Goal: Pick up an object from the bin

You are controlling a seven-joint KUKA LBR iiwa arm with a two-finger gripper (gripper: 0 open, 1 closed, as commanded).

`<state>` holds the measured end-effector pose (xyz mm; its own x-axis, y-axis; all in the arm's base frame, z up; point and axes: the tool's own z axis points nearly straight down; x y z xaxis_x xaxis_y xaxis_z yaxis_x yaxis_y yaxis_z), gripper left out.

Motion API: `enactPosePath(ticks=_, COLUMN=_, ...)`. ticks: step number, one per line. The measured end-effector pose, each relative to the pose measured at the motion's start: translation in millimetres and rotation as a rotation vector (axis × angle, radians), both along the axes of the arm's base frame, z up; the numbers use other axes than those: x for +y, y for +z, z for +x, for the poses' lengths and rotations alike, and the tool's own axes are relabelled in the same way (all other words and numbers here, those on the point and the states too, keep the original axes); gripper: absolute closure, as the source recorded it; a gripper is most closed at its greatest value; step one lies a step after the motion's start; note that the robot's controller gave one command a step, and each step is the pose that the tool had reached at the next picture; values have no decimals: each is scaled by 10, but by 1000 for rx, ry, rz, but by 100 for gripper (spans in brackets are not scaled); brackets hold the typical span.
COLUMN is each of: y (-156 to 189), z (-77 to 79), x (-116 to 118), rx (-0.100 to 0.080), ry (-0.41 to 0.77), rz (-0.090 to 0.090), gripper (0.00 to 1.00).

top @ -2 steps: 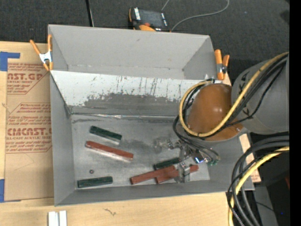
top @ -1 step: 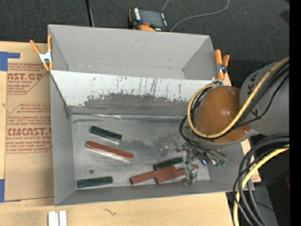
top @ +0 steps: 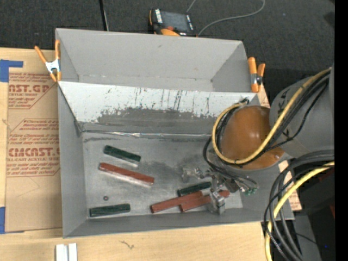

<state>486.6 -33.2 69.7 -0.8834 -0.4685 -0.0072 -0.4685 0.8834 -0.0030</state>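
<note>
This looks like a robotics lab. A scuffed grey metal bin (top: 70, 162) sits on a wooden bench (top: 163, 246) over dark carpet (top: 43, 4). A cable-draped robot arm (top: 304, 118) reaches in, and a small wired device (top: 171, 22) lies behind.

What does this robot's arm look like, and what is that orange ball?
The bulky grey arm ends in a rounded orange-brown cover, which is part of the robot. Yellow and black cables loop around it. Below it sits a small metal gripper with thin wires.

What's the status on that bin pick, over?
Gripper low at bin's near right corner. Over red-brown bar and short green bar; hold unconfirmed. Three other bars lie off left, not in the way.
</note>
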Motion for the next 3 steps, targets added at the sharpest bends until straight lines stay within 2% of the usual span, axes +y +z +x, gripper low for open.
enactPosePath(ticks=1, y=6, z=17, x=7, rx=1, ry=0, rz=0, gripper=0)
enactPosePath(ticks=2, y=7, z=17, x=9, rx=1, ry=-2, rz=0, gripper=100)
enactPosePath(ticks=3, y=13, z=29, x=15, rx=3, ry=-5, rz=0, gripper=100)
